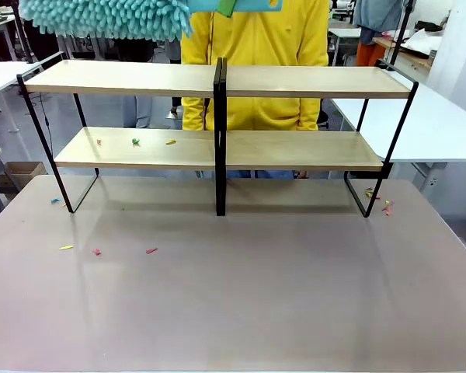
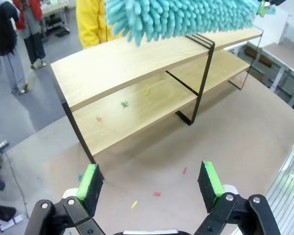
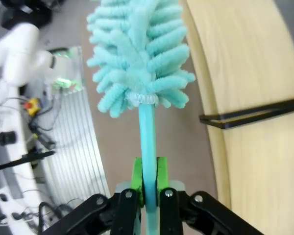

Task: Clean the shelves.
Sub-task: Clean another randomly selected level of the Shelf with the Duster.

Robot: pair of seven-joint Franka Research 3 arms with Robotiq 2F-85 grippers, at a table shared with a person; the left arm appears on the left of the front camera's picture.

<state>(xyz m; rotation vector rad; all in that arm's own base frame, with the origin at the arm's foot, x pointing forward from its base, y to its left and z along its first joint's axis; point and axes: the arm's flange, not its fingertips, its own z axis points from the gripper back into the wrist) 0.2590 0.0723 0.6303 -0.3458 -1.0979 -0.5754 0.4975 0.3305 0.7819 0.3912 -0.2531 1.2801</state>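
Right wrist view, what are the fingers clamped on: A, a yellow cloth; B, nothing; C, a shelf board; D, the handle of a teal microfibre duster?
D: the green-padded fingers pinch the thin handle of the teal duster, its fluffy head beyond them.

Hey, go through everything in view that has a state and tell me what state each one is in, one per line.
left gripper: open, empty, above the table.
right gripper: shut on the duster's handle.
duster: held above the top shelf, not touching it.
shelves: upright on the table; coloured scraps on the lower left board.
table: scraps scattered near the left and right feet of the shelves.
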